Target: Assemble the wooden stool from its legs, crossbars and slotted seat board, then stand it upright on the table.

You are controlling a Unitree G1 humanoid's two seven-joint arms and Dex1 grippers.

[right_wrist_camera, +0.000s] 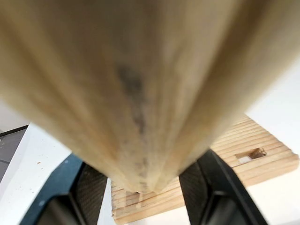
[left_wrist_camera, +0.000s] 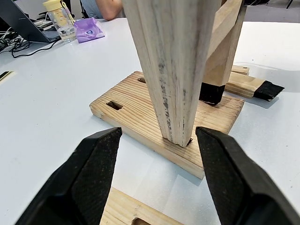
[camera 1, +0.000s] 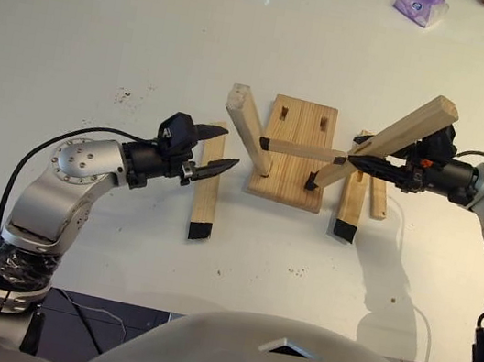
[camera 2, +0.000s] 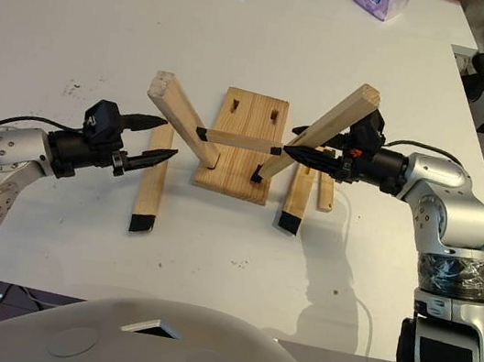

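Over the seat board (camera 1: 300, 121), right fingers (camera 1: 370, 163) clamp the tilted leg (camera 1: 409, 125), seemingly stiff and light, mid-shaft; left fingers (camera 1: 221, 165) gape empty.

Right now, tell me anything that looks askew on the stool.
Both raised legs splay outward from the seat board rather than standing straight: the left leg tilts left, the right leg, in the right gripper, tilts right.

Bright overhead light; soft shadows; faint glare on the table (camera 1: 109, 29).
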